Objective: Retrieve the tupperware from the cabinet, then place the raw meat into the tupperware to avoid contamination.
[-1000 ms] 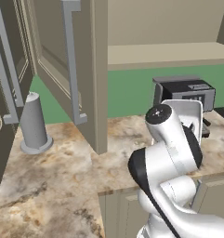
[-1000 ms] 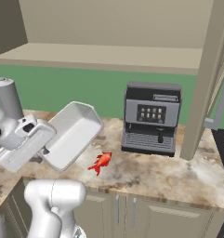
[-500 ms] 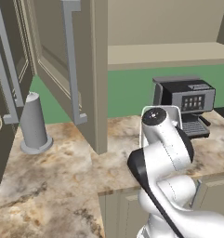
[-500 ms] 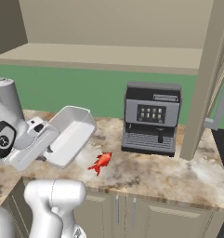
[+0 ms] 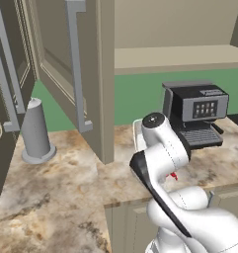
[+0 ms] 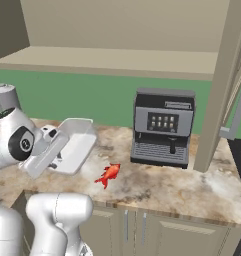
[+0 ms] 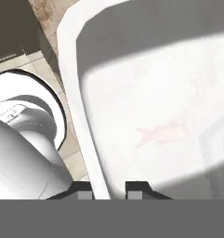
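Note:
The tupperware [image 6: 76, 145], a pale translucent box, hangs tilted just above the counter left of the coffee machine [image 6: 162, 128]. My gripper [image 6: 56, 155] is shut on its near wall. In the hand view the gripper [image 7: 108, 189] pinches the tupperware's rim [image 7: 75, 93], and the raw meat [image 7: 162, 133] shows faintly through the box floor. On the counter the raw meat [image 6: 109, 174] is a small red-orange whole fish, to the right of the box and nearer the front edge. In the left base view my arm hides most of the tupperware [image 5: 137, 136]; a bit of raw meat [image 5: 174, 176] peeks out. The cabinet [image 6: 117, 57] stands open above.
An open cabinet door [image 5: 86, 74] juts out over the counter on the left, and another door [image 6: 232, 75] hangs at the right. A grey cylinder [image 5: 36, 133] stands at the back left. The coffee machine [image 5: 197, 113] sits against the green wall.
The arm has shifted a little to the left with the tupperware still in the gripper, and the box now sits slightly less steeply tilted. The raw meat has not moved.

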